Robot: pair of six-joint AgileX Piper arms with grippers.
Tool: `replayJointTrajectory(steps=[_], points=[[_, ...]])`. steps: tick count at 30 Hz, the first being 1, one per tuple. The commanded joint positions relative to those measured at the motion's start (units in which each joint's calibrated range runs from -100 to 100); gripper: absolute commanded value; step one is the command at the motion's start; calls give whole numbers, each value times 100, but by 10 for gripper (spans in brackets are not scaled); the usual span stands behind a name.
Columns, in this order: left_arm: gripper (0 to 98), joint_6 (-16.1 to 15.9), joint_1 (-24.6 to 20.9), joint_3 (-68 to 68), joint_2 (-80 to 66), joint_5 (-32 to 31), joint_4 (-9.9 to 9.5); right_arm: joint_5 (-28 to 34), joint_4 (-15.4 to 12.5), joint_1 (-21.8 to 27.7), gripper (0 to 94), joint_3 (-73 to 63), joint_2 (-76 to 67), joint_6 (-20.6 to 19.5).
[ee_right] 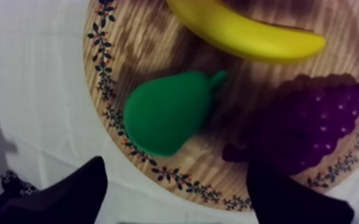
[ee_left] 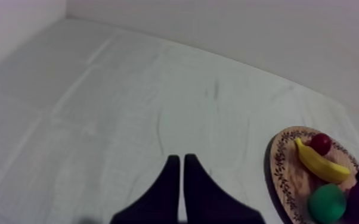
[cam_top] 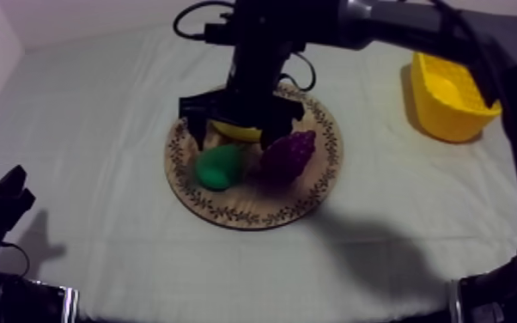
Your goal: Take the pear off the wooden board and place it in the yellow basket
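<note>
The green pear (cam_top: 221, 165) lies on the round wooden board (cam_top: 253, 215), beside the purple grapes (cam_top: 288, 155) and in front of the banana (cam_top: 236, 132). My right gripper (cam_top: 234, 120) hangs over the board just behind the pear. In the right wrist view its fingers (ee_right: 86, 190) stand wide apart above the pear (ee_right: 167, 113), open and holding nothing. My left gripper (cam_top: 0, 202) rests low at the table's left. Its fingers (ee_left: 171, 179) lie together as a narrow wedge, shut on nothing. The yellow basket (cam_top: 451, 94) stands at the far right.
A small red fruit (ee_left: 320, 143) sits behind the banana (ee_left: 319, 161) on the board (ee_left: 280, 173). The grapes (ee_right: 319, 119) lie close to the pear's right. Bare cloth lies between the board and the basket.
</note>
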Motion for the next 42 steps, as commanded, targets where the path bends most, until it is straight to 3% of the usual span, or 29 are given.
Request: replayJointTrajectory(steps=[1, 22, 27, 36, 42], points=[[1, 0, 0, -5, -2, 1, -1, 95, -37, -7, 846, -189, 190, -45], [1, 0, 0, -5, -2, 1, -1, 285, -197, -13, 806, -1232, 1523, -209], [1, 0, 0, -5, -2, 1, -1, 311, -181, -62, 713, -1361, 1716, -171], [1, 0, 0, -5, -2, 1, -1, 415, -138, -62, 401, -1509, 1800, -27], [1, 0, 0, -5, -2, 1, -1, 451, -25, -28, 365, -1216, 1467, 42]])
